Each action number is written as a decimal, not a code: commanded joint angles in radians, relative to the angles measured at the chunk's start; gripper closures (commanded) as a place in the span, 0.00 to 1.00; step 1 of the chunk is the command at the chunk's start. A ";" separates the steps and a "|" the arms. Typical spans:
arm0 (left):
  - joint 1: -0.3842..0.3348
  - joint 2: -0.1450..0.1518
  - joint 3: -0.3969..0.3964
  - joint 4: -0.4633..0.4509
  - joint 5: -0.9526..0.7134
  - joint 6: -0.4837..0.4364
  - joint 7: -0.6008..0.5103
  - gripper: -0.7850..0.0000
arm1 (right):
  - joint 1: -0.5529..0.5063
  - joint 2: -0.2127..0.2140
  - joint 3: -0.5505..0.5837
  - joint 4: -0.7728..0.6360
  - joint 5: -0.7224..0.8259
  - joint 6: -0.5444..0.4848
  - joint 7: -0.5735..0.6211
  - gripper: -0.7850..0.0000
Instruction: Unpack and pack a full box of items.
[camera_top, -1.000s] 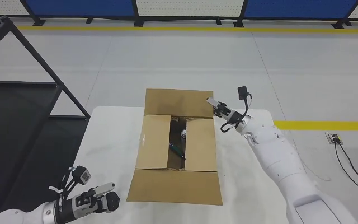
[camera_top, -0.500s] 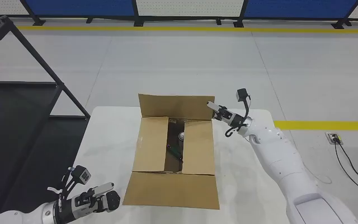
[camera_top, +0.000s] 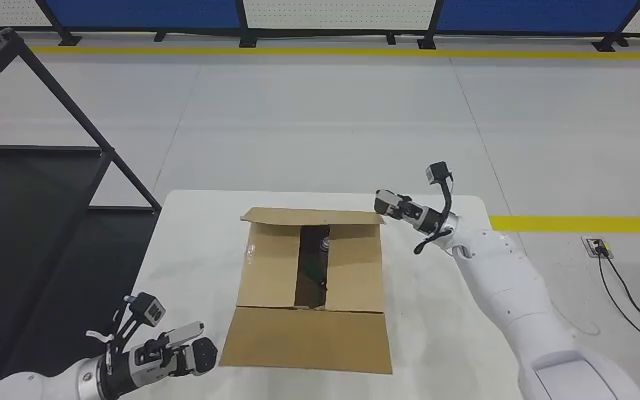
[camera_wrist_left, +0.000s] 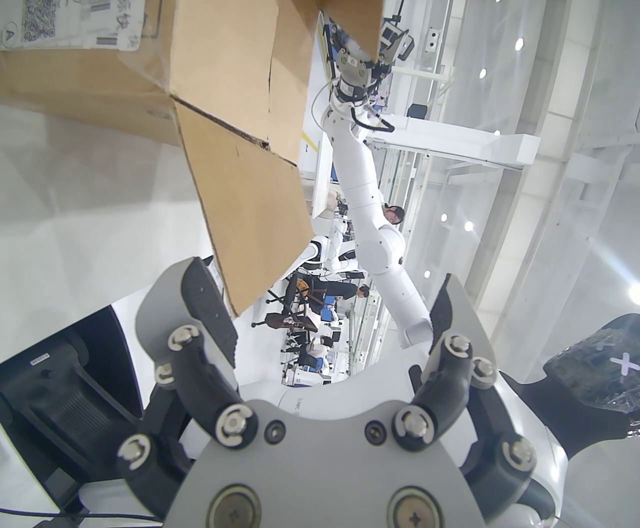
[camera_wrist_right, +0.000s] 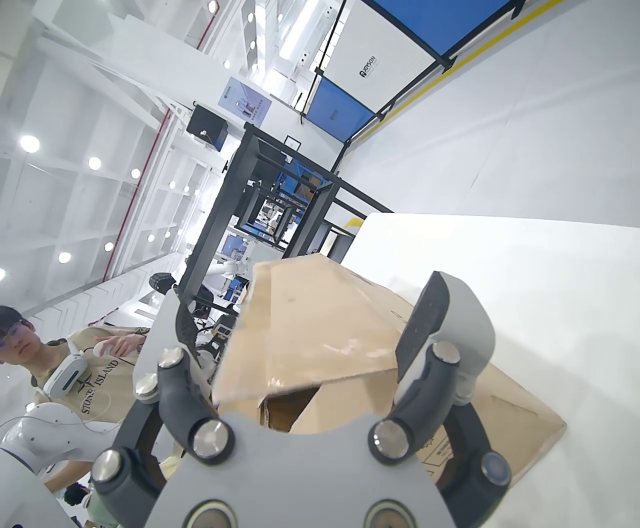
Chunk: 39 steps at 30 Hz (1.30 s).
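As our right gripper (camera_wrist_right: 307, 300), jaws wide and empty, sits at the corner of the upright far flap (camera_top: 310, 216) of the box (camera_top: 268, 265) on the table (camera_top: 190, 250), we judge a slow, level push best, lest the box skid; our left gripper (camera_wrist_left: 330, 310) hangs, also spread, well apart.

Box contents (camera_top: 316, 266) mostly hidden (beneath flaps (camera_top: 356, 265)), too small to identify

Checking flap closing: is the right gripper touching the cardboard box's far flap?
Cannot tell. In the right wrist view the far flap lies between the right gripper's open fingers; neither contact nor gap shows plainly.
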 joint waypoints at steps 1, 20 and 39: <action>-0.001 0.001 0.003 0.003 -0.002 0.000 0.001 0.00 | -0.001 -0.001 -0.003 -0.009 -0.005 0.001 -0.002 0.00; -0.032 -0.002 0.077 -0.002 -0.115 -0.037 0.116 0.00 | -0.020 0.010 -0.013 -0.084 -0.040 -0.011 0.011 0.00; -0.077 -0.013 0.111 -0.044 -0.217 -0.037 0.299 0.00 | -0.082 0.047 -0.034 -0.248 -0.055 0.005 0.027 0.00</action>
